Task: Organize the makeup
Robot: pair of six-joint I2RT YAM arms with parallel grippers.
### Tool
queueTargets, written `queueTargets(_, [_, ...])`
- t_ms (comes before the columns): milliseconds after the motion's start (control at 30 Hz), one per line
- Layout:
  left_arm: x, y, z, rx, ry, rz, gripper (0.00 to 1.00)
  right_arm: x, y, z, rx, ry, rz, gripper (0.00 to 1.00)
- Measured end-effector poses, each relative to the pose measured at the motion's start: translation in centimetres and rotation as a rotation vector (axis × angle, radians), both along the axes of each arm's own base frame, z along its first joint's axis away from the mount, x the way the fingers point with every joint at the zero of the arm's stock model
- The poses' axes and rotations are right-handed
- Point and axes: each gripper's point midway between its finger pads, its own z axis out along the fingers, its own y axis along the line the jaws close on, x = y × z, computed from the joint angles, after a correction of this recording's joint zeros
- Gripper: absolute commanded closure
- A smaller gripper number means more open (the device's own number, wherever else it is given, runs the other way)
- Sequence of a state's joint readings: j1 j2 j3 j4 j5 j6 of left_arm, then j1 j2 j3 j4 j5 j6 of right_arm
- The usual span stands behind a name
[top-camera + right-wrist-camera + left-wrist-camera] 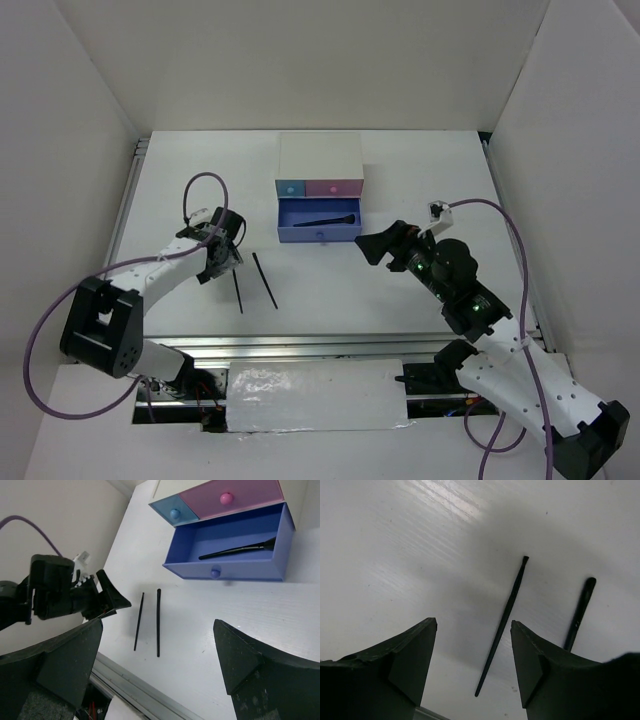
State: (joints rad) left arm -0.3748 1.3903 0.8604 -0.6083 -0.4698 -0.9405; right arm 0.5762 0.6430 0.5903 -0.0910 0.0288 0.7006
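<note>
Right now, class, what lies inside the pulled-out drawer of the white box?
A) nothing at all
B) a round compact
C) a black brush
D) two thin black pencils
C: a black brush lies alone on the floor of the open drawer.

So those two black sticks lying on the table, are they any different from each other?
The thin stick tapers to a fine tip; the thick stick ends blunt and rounded. The thin stick looks shorter than the thick stick, and lies farther from the drawer box. Both are black, flat on the table, nearly parallel.
</note>
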Motion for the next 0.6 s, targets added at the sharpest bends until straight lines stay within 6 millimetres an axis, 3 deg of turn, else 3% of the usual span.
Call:
queueTargets(100, [0.3, 0.4, -1.5, -0.015, 0.043, 0.011, 0.29, 0.1, 0.2, -0.3, -0.007, 0.01, 0.009, 0.0])
queueTargets(200, [0.7, -0.5, -2.5, -0.052, 0.064, -0.013, 0.31, 0.1, 0.3, -0.6, -0.012, 0.016, 0.015, 0.01])
queueTargets(400, [1.0, -1.5, -3.1, -0.089, 0.072, -0.046, 0.33, 0.0, 0.4, -0.5, -0.014, 0.013, 0.019, 0.01])
queueTargets(600, [0.7, -1.5, -4.3, -0.105, 0.121, -0.044, 0.42, 0.0, 0.3, -0.3, -0.011, 0.006, 0.019, 0.01])
